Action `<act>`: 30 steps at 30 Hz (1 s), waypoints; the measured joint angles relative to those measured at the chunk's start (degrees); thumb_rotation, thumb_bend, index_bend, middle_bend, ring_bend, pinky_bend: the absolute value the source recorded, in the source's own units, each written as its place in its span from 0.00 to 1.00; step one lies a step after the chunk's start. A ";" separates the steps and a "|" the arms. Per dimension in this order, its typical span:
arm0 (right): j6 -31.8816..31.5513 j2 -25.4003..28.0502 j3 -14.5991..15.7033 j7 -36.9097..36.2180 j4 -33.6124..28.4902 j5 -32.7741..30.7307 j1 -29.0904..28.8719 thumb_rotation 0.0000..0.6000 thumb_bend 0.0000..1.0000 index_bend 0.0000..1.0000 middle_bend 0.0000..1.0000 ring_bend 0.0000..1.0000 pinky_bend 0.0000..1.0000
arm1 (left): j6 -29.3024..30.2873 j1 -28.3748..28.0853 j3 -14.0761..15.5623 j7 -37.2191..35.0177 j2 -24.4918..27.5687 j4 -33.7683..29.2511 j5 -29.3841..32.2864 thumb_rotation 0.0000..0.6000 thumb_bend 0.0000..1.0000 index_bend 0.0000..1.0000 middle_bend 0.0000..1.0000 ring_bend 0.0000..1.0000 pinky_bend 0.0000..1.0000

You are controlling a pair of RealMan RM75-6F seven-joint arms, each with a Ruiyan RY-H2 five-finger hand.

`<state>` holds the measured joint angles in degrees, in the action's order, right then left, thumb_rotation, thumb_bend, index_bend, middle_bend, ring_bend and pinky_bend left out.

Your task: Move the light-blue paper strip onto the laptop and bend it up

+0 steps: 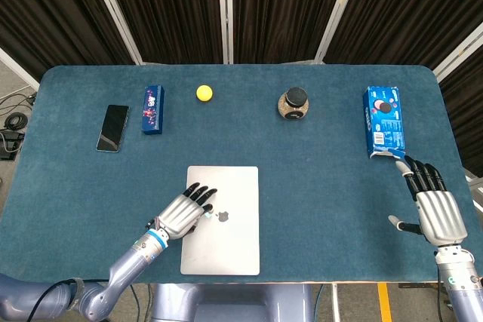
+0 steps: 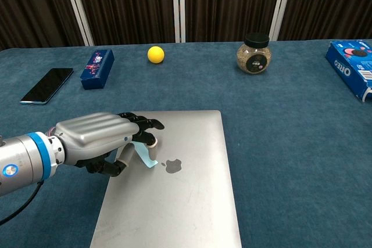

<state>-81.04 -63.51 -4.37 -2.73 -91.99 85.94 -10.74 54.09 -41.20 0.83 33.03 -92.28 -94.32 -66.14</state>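
**Paper strip on the laptop lid, under my left hand**

Paper strip [image 2: 145,156], light blue, sits on the closed silver laptop [image 2: 186,196], just left of the logo, one end curving up toward my fingers. My left hand [image 2: 102,140] is clamped on it: the strip runs up between the thumb and a fingertip, with the other dark fingers [image 2: 145,123] stretched forward over the lid. From the head view the strip is almost wholly hidden beneath that hand [image 1: 185,213]; I only make it out in the chest view.

The laptop lies near the front edge of the blue tabletop [image 1: 317,186], lid shut. My right hand [image 1: 434,205] is held up above the cloth far to the right, fingers apart and holding nothing, its tips just short of the blue cookie box [image 1: 383,121].

Along the back I see a dark phone [image 1: 112,127], a small blue box [image 1: 153,108], a yellow ball [image 1: 204,93] and a black-lidded jar [image 1: 294,103], all well apart from the laptop.
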 measured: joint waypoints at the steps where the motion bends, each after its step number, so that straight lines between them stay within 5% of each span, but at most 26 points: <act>1: -0.02 0.02 -0.01 -0.01 -0.03 0.04 0.02 1.00 0.00 0.00 0.00 0.00 0.00 | -0.08 0.02 0.08 -0.07 0.04 -0.03 0.00 0.97 0.99 0.32 0.00 0.00 0.00; 30: 0.04 0.21 -0.23 -0.11 -0.12 0.19 0.27 1.00 0.00 0.00 0.00 0.00 0.00 | -0.18 0.49 0.40 -0.25 -0.46 0.72 0.34 0.97 0.99 0.31 0.00 0.00 0.00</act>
<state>-81.00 -63.30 -4.60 -2.84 -92.11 86.13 -10.47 53.91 -40.71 1.22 32.78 -92.74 -93.60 -65.80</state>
